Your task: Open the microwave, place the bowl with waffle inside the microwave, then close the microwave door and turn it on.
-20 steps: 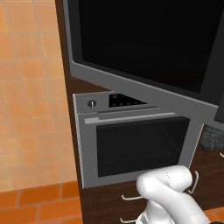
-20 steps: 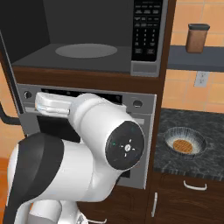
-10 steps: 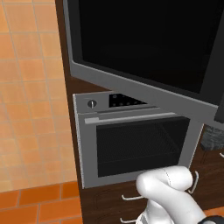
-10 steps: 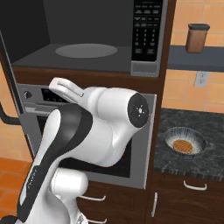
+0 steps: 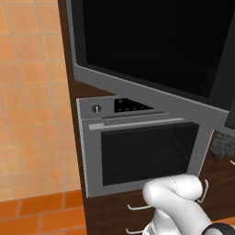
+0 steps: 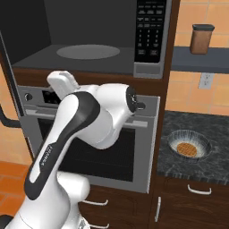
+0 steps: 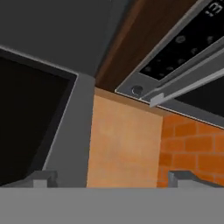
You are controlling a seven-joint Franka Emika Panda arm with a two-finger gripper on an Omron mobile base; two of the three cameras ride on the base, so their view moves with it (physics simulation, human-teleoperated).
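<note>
Gripper (image 7: pixel 111 178) spread wide, tips far apart — holding nothing, touching nothing. Microwave door (image 5: pixel 151 55) swung open; microwave (image 6: pixel 89 40) cavity exposed. Bowl with waffle (image 6: pixel 188 146) on counter at four o'clock — well apart.

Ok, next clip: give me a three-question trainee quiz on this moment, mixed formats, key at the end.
1. True or false: the microwave door is swung open.
2. Where does the bowl with the waffle sit?
A. on the turntable inside the microwave
B. on the dark counter right of the oven
C. on the shelf beside the brown canister
3. Fill in: in the hand view the gripper holds ____ between its fingertips.

Key: 1 true. 2 B. 3 nothing; the tips stand wide apart, facing the orange wall.
</note>
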